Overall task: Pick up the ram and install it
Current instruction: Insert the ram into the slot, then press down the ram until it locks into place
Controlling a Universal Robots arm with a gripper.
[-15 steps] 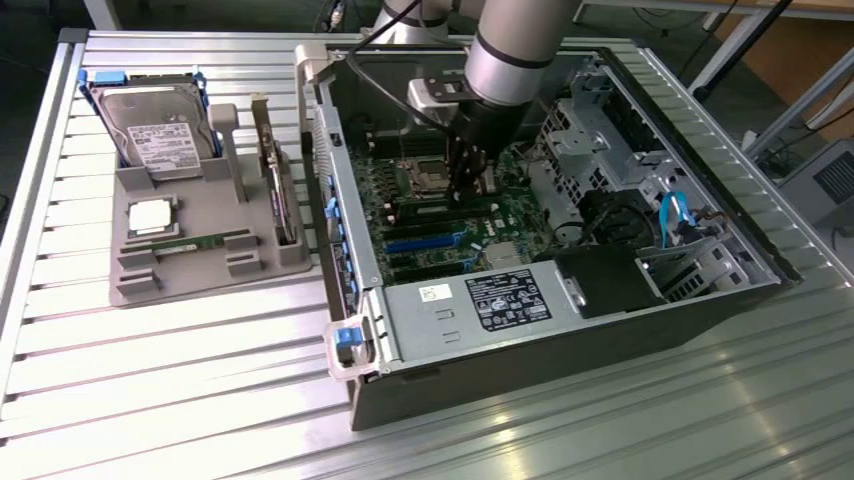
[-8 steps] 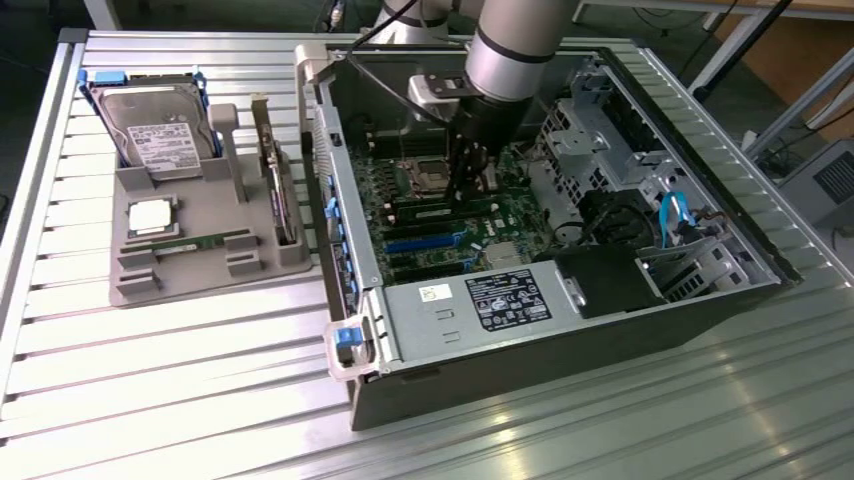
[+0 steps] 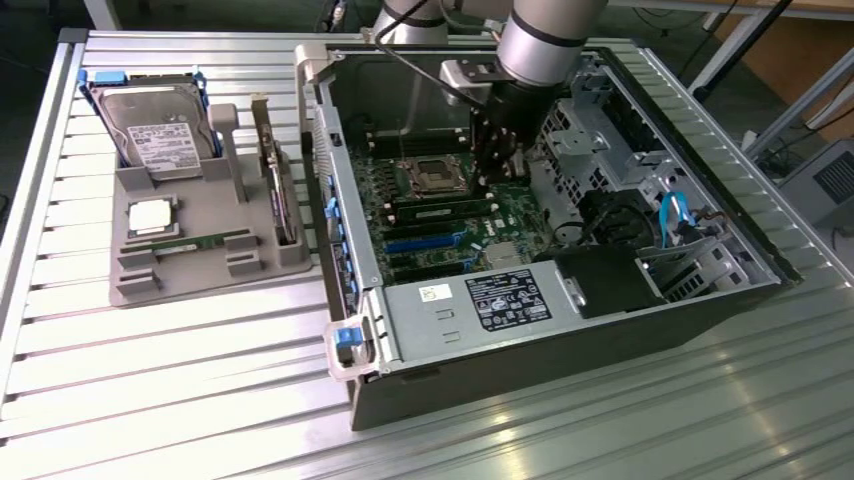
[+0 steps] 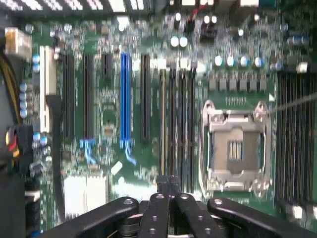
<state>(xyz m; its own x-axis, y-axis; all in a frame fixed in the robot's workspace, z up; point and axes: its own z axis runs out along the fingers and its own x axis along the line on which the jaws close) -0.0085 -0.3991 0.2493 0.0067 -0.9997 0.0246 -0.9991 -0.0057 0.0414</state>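
Observation:
A long green ram strip sits on edge in the motherboard slot farthest from the empty processor socket. In the wrist view this ram appears as a thin tan line beside the dark empty slots. My gripper hangs inside the open computer case, just above the board near the socket. Its fingertips are pressed together, shut with nothing visible between them, and they are near one end of the ram slots.
A grey parts tray at the exterior view's left holds a hard drive, a square silver processor, a thin green strip and an upright expansion card. Case walls, a drive cage and cables crowd the gripper.

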